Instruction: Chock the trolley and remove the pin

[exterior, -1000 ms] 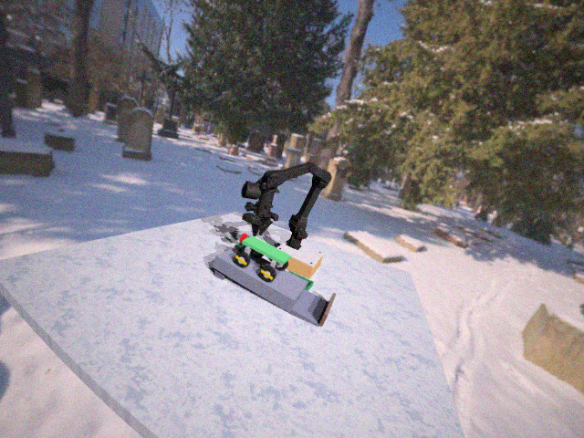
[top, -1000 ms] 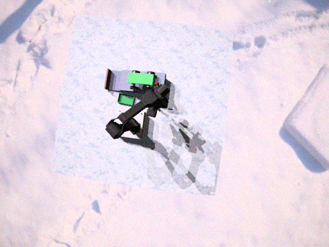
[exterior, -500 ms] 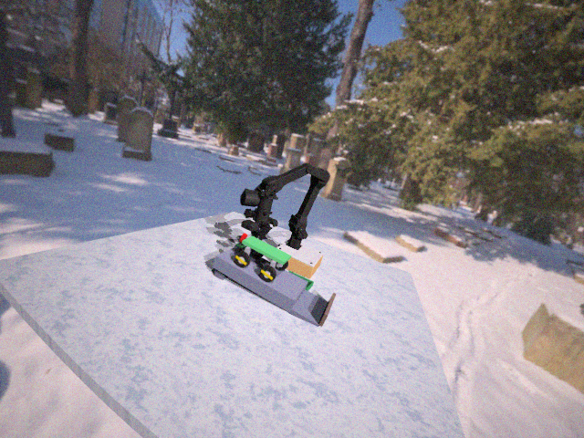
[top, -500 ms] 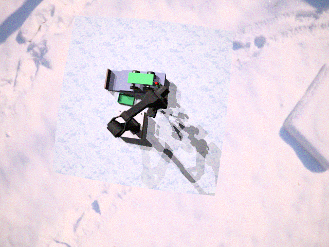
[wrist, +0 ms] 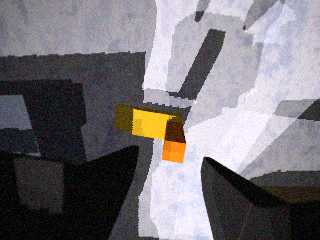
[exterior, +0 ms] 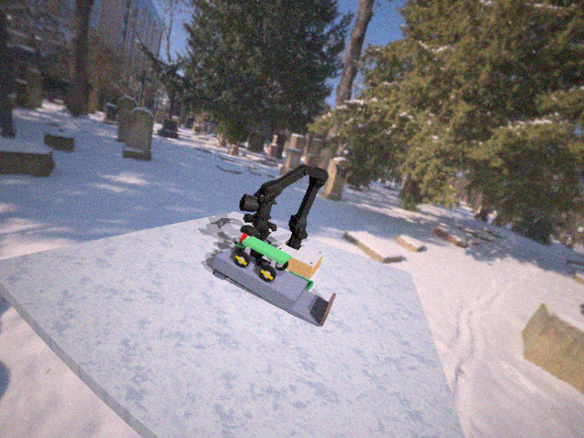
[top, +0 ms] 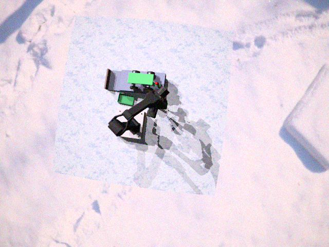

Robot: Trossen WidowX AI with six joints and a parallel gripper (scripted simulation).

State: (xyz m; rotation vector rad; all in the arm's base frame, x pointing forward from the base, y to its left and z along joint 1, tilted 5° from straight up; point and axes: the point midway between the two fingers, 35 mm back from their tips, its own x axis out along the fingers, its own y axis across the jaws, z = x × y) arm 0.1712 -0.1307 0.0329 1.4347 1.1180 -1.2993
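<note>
The green trolley (top: 140, 78) (exterior: 266, 250) stands on the grey ramp (top: 116, 80) (exterior: 283, 293). The red-headed stop pin (top: 156, 83) (exterior: 243, 236) is at its uphill end. The yellow chock (wrist: 150, 123) lies ahead of the fingertips in the wrist view, with its orange handle (wrist: 174, 151) toward the gap between them. It is hidden in the top and exterior views. My gripper (wrist: 170, 158) is partly open and empty, pointing down beside the ramp's near side; its fingertips are hidden in the top and exterior views. The green tray (top: 126, 99) is beside the ramp and looks empty.
A brown end board (top: 107, 78) (exterior: 328, 308) stands at the ramp's low end. The arm's white base plate (top: 134, 133) is near the tray. The forearm passes over the area between base and ramp, and its shadows fall to the right.
</note>
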